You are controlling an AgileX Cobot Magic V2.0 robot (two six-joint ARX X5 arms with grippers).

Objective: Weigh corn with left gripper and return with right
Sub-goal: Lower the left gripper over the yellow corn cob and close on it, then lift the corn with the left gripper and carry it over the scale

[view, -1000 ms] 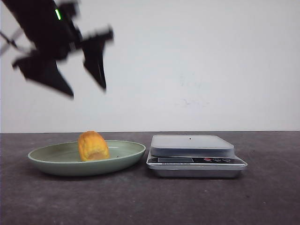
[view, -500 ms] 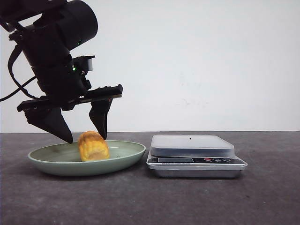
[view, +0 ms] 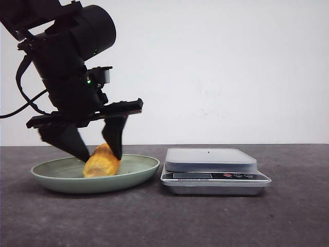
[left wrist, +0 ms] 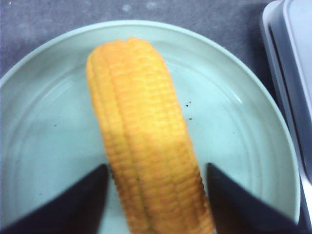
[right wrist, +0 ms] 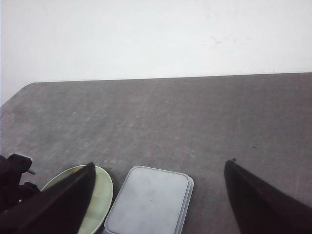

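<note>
On the left of the dark grey surface (view: 205,221) sits a shallow pale green dish (view: 56,180). The corn (view: 102,161), an orange-yellow cob with ribbed kernel rows, lies in the dish. The left pincer (view: 98,154), black with a green light on its wrist, reaches down into the dish, its two pointed fingers (view: 114,135) spread on either side of the cob, close to its sides. Just right of the dish stands a silver kitchen scale (view: 213,172) with a bare platform. The right pincer (right wrist: 158,214) hangs high above the surface, its fingers spread wide apart, grasping nothing.
</note>
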